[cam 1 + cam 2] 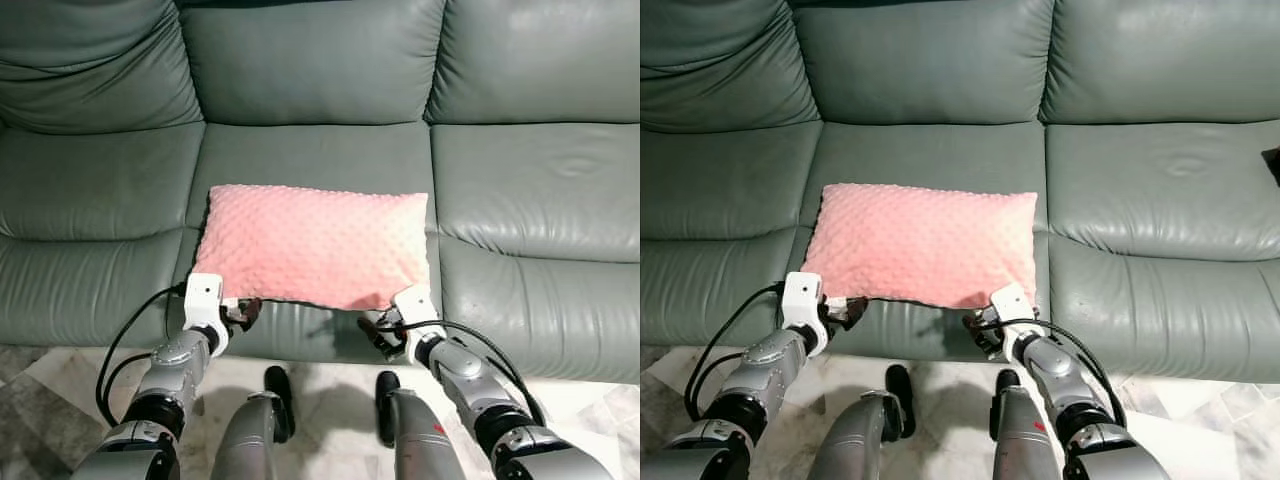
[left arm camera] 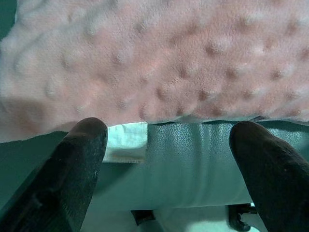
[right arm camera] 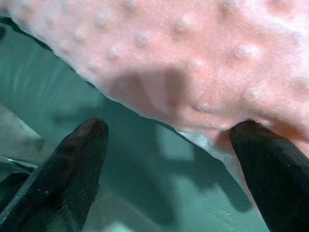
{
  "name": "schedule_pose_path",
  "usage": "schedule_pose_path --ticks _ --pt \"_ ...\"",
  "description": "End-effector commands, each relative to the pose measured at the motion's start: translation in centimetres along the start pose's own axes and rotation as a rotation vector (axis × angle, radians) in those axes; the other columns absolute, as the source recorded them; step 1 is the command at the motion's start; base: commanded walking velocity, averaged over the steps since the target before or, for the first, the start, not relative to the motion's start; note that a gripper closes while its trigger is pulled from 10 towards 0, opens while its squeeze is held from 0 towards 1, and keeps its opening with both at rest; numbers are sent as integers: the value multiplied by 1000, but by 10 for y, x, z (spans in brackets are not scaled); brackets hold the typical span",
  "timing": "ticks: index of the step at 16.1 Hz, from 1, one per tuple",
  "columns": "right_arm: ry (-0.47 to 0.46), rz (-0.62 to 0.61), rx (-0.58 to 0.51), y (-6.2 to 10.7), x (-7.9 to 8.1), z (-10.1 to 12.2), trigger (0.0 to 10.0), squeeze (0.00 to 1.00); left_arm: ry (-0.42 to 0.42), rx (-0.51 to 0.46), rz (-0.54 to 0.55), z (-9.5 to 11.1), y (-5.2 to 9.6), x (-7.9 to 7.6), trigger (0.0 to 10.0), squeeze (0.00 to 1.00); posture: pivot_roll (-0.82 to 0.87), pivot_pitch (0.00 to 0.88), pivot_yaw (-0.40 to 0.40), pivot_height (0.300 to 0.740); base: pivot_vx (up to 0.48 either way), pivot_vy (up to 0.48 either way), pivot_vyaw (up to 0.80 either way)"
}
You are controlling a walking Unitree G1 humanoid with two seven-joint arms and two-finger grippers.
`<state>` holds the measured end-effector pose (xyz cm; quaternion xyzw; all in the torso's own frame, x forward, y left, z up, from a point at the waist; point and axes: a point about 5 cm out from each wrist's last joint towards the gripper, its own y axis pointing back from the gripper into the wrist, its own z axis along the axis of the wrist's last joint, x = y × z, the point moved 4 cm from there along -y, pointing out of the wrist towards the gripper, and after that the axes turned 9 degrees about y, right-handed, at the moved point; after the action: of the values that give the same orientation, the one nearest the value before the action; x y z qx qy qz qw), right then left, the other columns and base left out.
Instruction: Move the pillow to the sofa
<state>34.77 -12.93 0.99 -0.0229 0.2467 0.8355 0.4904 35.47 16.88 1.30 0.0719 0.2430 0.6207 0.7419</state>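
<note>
Currently: pillow on sofa seat edge; left tool, right tool spread. Risk: slipping off front when bumped.

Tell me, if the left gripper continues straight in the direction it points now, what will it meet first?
Most likely the near edge of the pink dotted fabric pillow. The left gripper is open just before it, above the grey-green leather sofa seat. Depth is unclear, so it might slip beneath.

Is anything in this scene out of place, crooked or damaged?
Nothing looks damaged. The pink pillow lies flat on the sofa's middle seat, slightly skewed, its front edge at the cushion's front. Both the left gripper and the right gripper are open beside that edge.
</note>
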Motion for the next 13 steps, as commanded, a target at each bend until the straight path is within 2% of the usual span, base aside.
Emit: schedule_pose_path --ticks 1,6,8,11,13 --pt "-7 2 42 4 6 -14 10000 0 2 64 27 -21 8 10 10000 0 -10 459 135 740 0 0 0" --pt "65 -73 59 5 -8 -13 10000 0 -10 71 32 -22 8 10 10000 0 -10 460 136 740 0 0 0" --pt "28 -76 45 4 -11 -10 10000 0 -14 71 32 -22 8 10 10000 0 -10 459 137 740 0 0 0" --pt "-8 -48 3 3 -6 -5 10000 0 -19 69 30 -20 8 11 10000 0 -22 444 130 740 0 0 0" --pt "-84 42 -79 5 8 1 10000 0 -25 59 29 -15 7 13 10000 0 -54 405 118 740 0 0 0"
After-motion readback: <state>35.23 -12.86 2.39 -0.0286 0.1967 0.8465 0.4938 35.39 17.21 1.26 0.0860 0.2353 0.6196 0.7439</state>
